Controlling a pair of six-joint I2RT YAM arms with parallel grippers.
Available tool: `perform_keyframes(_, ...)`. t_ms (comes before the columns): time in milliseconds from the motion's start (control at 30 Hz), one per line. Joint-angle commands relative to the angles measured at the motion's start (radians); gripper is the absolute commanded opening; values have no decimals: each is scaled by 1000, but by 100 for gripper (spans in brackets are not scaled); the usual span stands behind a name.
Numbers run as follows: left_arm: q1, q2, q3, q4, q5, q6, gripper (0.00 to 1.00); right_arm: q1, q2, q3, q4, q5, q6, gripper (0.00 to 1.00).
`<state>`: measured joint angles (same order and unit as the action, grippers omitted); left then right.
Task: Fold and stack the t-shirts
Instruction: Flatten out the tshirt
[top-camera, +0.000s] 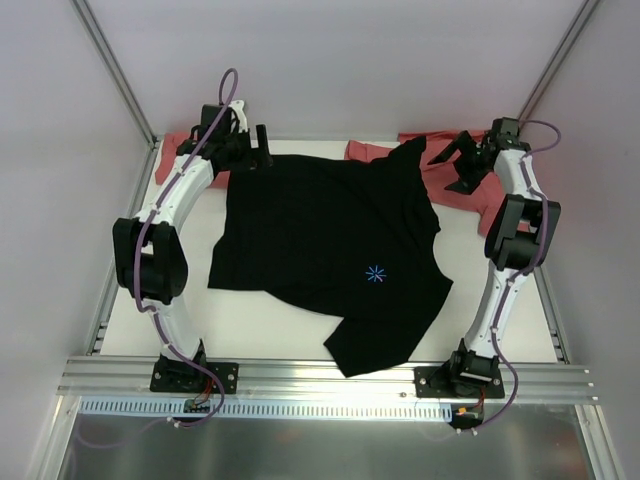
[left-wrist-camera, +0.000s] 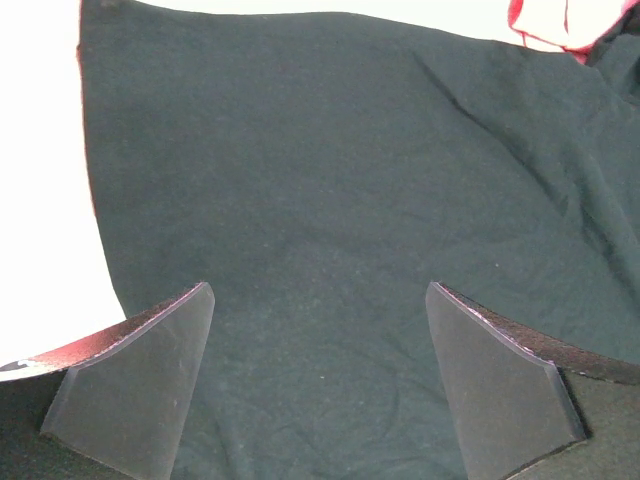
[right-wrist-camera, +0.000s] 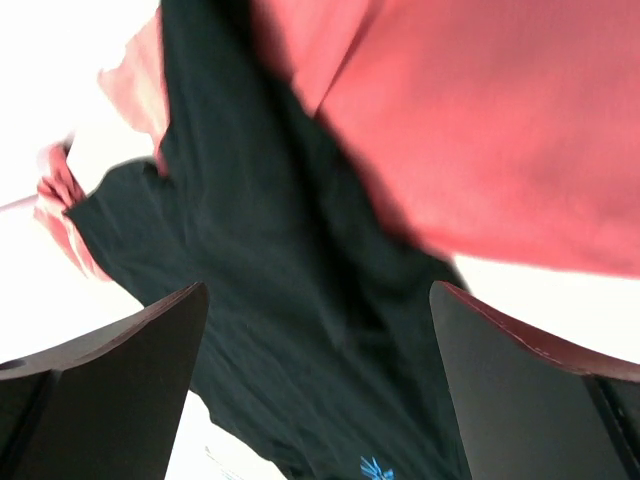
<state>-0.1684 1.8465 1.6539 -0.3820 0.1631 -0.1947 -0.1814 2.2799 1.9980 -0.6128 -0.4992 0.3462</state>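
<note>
Your left arm (top-camera: 170, 205) and right arm (top-camera: 515, 235) both reach to the far side. Your left gripper (top-camera: 262, 150) is spread wide. Your right gripper (top-camera: 452, 165) is spread wide too.

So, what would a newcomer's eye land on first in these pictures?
A big black t-shirt lies rumpled across the middle of the white table, with a small blue star mark on its chest. Red shirts show beyond its far edge, near both far corners. Both arms reach to that edge, the left gripper and right gripper open over the cloth.
</note>
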Motion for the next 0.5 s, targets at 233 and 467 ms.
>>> perform_keyframes(233,-14,-47,21,-17,23,35,90,-20,-210,-277,-48,43,-105,85)
perform_keyframes(467,-14,-78,1,-28,18,69,90,-13,-201,-360,-44,60,-125,85)
